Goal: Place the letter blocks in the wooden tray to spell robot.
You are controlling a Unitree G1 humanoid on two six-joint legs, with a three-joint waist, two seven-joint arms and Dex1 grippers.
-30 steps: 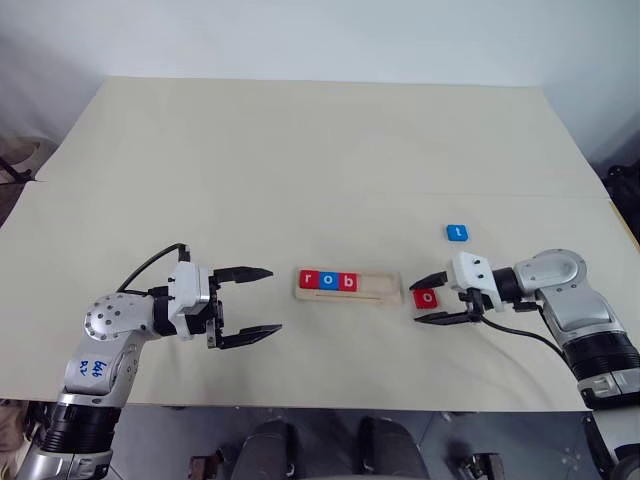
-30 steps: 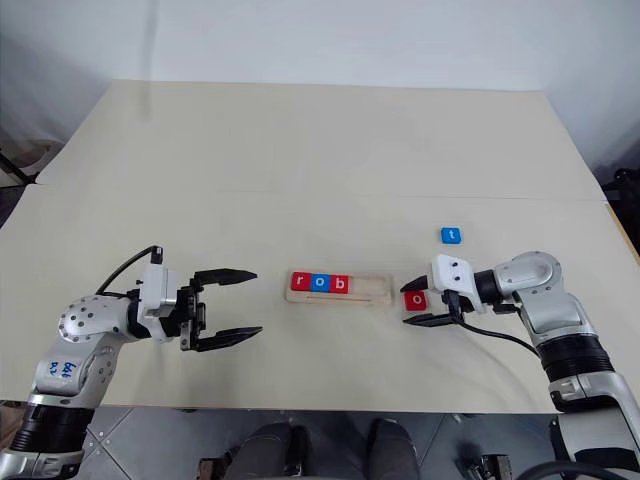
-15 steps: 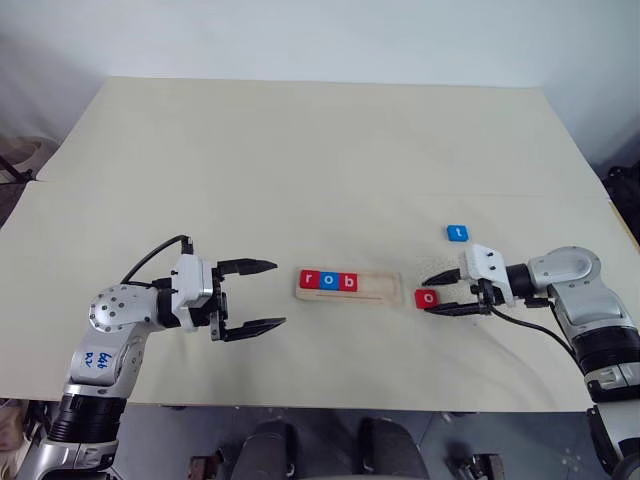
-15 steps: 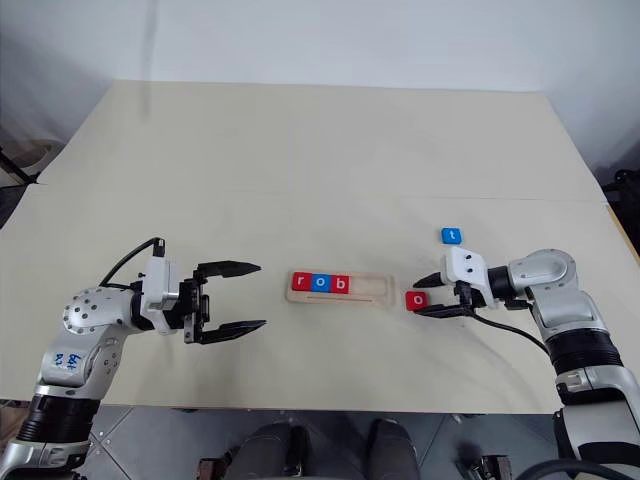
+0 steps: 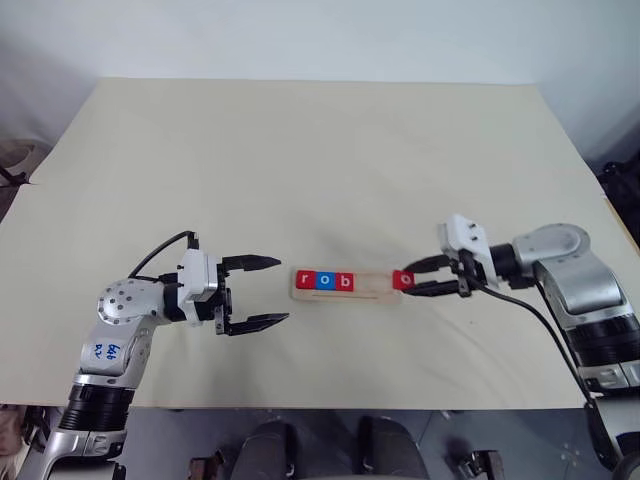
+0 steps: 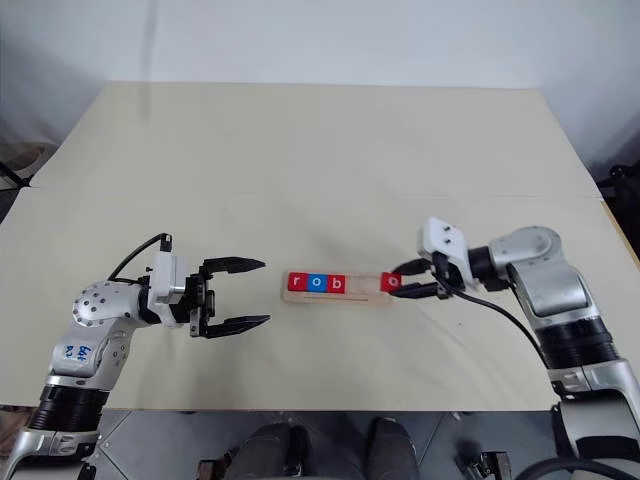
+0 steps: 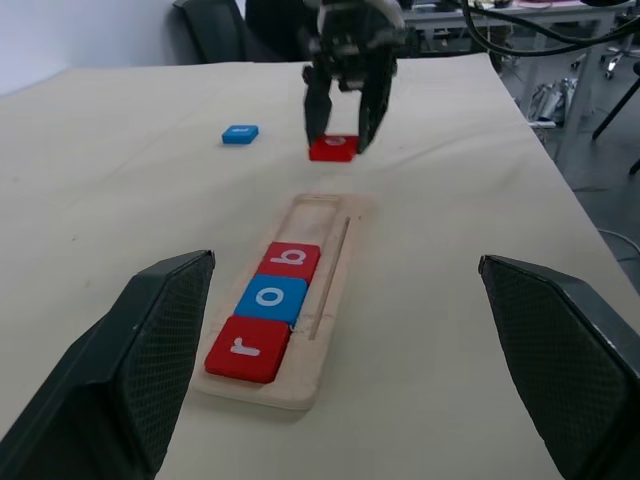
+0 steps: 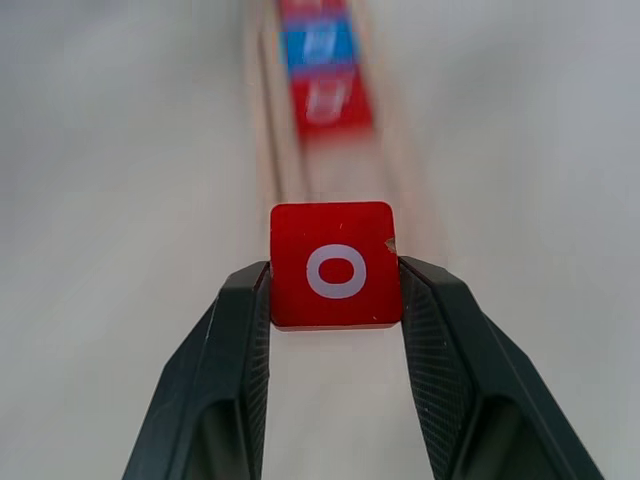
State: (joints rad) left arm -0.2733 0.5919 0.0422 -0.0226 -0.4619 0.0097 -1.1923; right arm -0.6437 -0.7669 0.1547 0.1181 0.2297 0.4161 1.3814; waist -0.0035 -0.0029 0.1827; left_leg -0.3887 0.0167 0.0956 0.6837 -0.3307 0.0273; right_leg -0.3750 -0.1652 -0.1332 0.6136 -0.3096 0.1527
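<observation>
Tray (image 5: pixel 372 292) runs left-right on the worktop with r, o, b (image 5: pixel 345 282) filling its left end. Right hand (image 5: pixel 412 281) is clamped on the red o block (image 5: pixel 402 280) at the tray's right end, so the free slot beside b lies leftward. Left hand (image 5: pixel 268 292) sits open, nothing in it.

A large table (image 5: pixel 300 150) with a pale beige top takes most of the scene. A thin seam (image 6: pixel 300 196) runs across the top from one side to the other, so the surface seems made of two parts. Behind the table stands a plain white wall (image 5: pixel 320 35). In the left wrist view, beyond the far edge of the table, there are dark office chairs (image 7: pixel 215 28), a desk (image 7: pixel 520 10) with black cables (image 7: pixel 540 35) hanging over it, and a grey floor (image 7: pixel 600 180). Under the near edge of the table the floor (image 5: pixel 480 445) is also grey.
</observation>
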